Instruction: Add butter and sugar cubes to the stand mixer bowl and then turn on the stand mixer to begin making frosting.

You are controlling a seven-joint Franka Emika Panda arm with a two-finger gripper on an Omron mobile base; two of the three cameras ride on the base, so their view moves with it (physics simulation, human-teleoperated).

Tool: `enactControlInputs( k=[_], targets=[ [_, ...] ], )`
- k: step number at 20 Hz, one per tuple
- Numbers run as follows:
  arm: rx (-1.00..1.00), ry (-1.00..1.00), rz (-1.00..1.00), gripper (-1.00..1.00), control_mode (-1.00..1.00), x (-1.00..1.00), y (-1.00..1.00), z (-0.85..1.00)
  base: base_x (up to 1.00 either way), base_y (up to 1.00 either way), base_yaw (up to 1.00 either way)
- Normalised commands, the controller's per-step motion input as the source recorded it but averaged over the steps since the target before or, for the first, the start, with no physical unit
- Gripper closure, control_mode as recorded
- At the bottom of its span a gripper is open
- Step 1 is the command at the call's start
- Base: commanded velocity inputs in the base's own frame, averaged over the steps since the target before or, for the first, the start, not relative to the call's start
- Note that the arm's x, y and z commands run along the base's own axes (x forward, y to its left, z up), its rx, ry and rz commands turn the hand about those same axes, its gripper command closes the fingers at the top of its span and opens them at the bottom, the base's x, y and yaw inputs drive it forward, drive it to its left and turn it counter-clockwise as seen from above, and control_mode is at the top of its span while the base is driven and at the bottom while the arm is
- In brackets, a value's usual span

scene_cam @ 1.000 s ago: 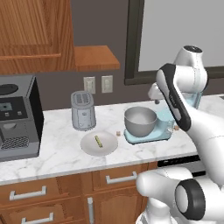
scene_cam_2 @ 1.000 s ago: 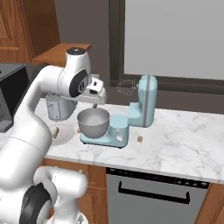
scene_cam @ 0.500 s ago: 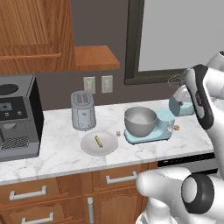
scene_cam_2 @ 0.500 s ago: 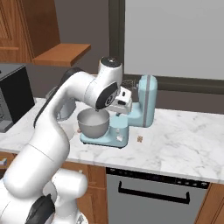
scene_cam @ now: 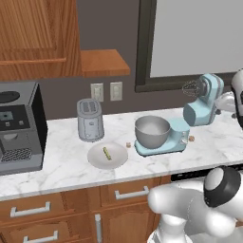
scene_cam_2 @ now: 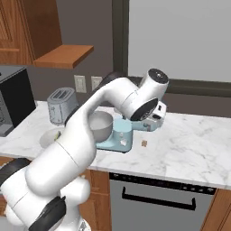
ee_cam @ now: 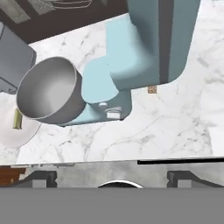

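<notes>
The light-blue stand mixer (scene_cam: 203, 101) stands with its head tilted up and the steel stand mixer bowl (scene_cam: 152, 131) on its base. My gripper (ee_cam: 113, 177) hovers open and empty above the mixer (ee_cam: 151, 41), looking down on the bowl (ee_cam: 48, 89), whose inside looks bare. One tan sugar cube (ee_cam: 152, 89) lies on the counter right of the mixer base (scene_cam: 191, 139) (scene_cam_2: 144, 143). Another sugar cube (scene_cam: 128, 144) sits left of the bowl. The butter (scene_cam: 107, 153) lies on a pale plate (scene_cam: 97, 160), also seen at the hand view's left edge (ee_cam: 17, 119).
A grey toaster (scene_cam: 90, 121) stands behind the plate and a black coffee machine (scene_cam: 19, 126) at the far left. Marble counter stretches right of the mixer (scene_cam_2: 194, 140). A dark-framed window and wall outlets back the counter. My white arm (scene_cam_2: 113, 117) covers much of the mixer in the right base view.
My arm has swung rightward from in front of the bowl to beyond the mixer's right side. The gripper stays open. Nothing on the counter has moved.
</notes>
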Motion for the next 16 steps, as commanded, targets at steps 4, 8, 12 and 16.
enactControlInputs(
  k=[4, 8, 12, 16],
  targets=[
    [0.14, -0.02, 0.00, -1.00, -1.00, -0.07, -0.86, -0.14, 0.00, 0.00, 0.00],
    [0.15, -0.08, 0.06, -1.00, -1.00, -0.06, -0.61, -0.24, 0.00, 0.00, 0.00],
    [0.18, -0.16, 0.15, -1.00, -1.00, 0.00, -0.25, -0.37, 0.00, 0.00, 0.00],
    [0.17, -0.29, 0.18, -1.00, -1.00, -0.01, -0.05, -0.41, 0.00, 0.00, 0.00]
  ],
)
